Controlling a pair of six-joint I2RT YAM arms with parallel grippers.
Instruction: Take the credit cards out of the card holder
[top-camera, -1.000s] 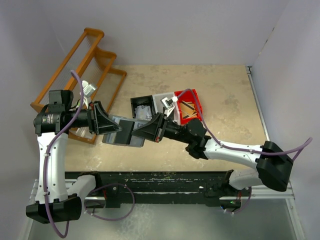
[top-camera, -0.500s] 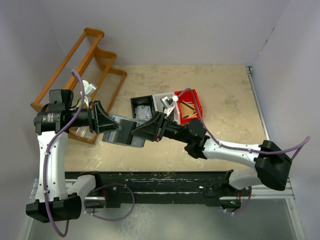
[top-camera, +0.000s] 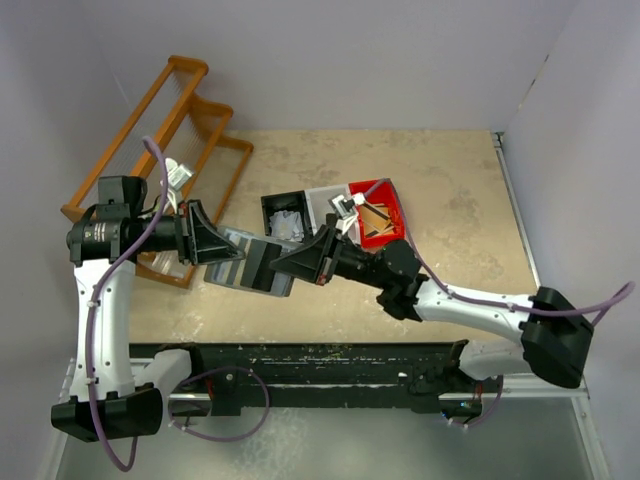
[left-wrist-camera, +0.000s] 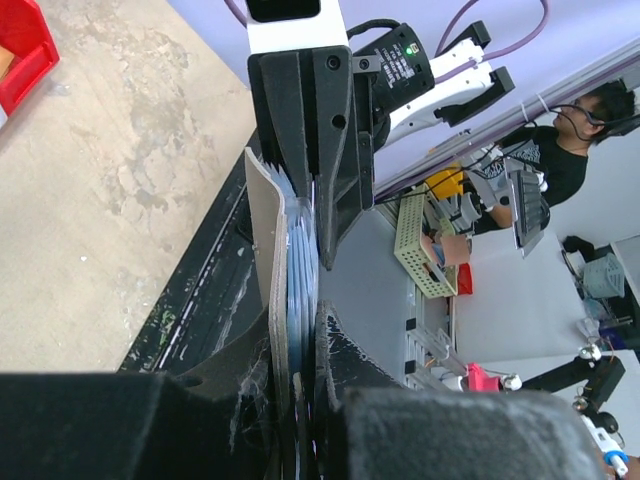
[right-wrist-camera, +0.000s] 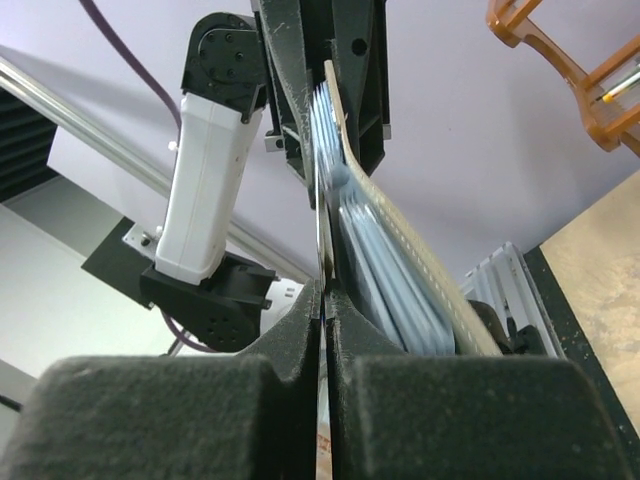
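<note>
Item: card holder, slate-grey hinged case, held clear of the counter just in front of the black bin, spanned between both arms. Left gripper: clamped on the holder's end farther from the black bin, jaws pressed onto its cover edge. Right gripper: jaws pressed together on a thin edge at the end below the black bin, apparently one of the credit cards, though the edge-on wrist views leave this unsure. Contents: credit cards, dark grey and black, in pale bluish clear sleeves fanned inside the open case against its tan inner face, none yet free. Step in hand, as judged: drawing a card out. Handling note: keep the left grip firm and unmoving; pull the right gripper straight along the card's own plane, away from the hinge, slowly, so that neighbouring cards do not drag out and spill; carry the freed card away from the holder before releasing it.
</note>
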